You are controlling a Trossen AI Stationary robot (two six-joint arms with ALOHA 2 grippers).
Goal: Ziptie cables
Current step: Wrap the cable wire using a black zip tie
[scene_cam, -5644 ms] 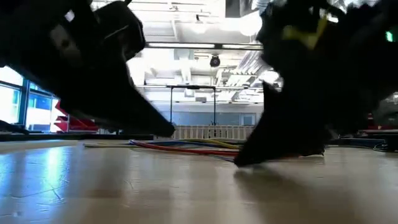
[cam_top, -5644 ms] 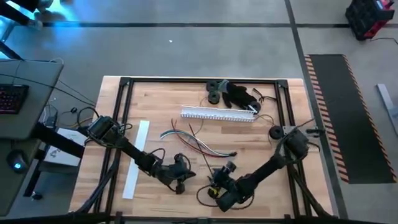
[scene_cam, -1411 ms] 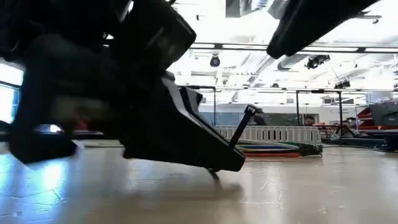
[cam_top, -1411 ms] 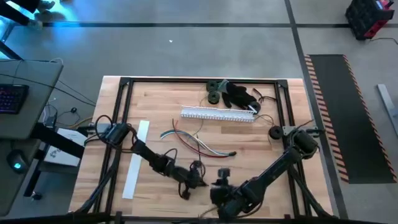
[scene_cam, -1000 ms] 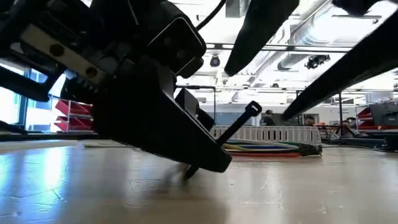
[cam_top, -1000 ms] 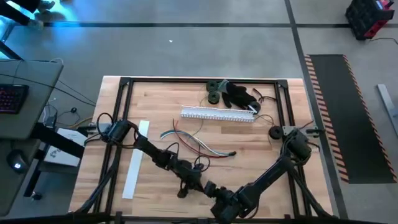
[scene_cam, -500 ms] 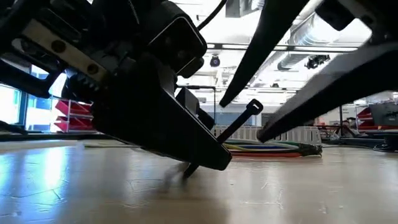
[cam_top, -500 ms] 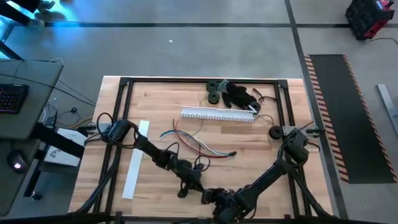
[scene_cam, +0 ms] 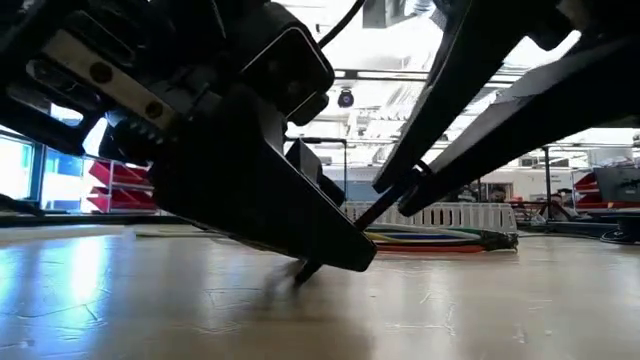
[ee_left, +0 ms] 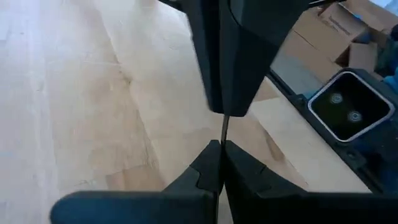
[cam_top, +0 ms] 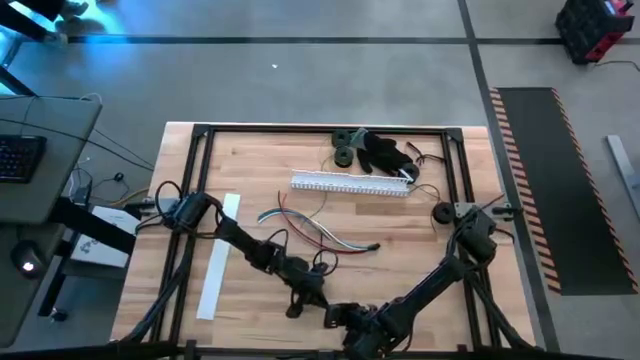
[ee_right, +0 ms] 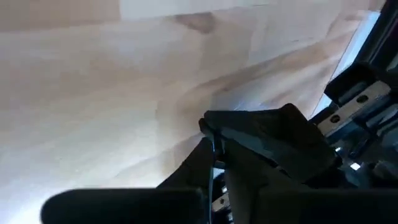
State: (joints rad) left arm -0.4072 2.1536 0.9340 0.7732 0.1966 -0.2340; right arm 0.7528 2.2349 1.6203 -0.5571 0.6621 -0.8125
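Both arms are reaching down to the near edge of the wooden table [cam_top: 250, 160], well away from the cables [cam_top: 315, 230], which are lying loose in the middle of the board, just on the near side of the white slotted duct [cam_top: 350, 184]. From table height the cables [scene_cam: 440, 238] are showing as a flat red, blue and yellowish bundle in front of that same duct [scene_cam: 470, 214], beyond both grippers.

The left gripper [cam_top: 303, 300] is sitting on the near side of the cables, between them and the table's front rail. Its fingers are pressed together on a thin black ziptie [scene_cam: 345, 236], which is slanting up from the table surface. In the left wrist view the two fingertips [ee_left: 208, 163] are meeting with the ziptie [ee_left: 224, 127] running straight out from between them.

The right gripper [cam_top: 335, 318] is just beside the left one, a little nearer the front rail, and equally far from the cables. Its fingers are narrowing onto the upper end of the ziptie, as the low view shows, with the tips [scene_cam: 410, 192] closing around the strap's head. In the right wrist view its gripper [ee_right: 214, 163] is sitting right against the left gripper's dark body.

Neither gripper is touching the cables.
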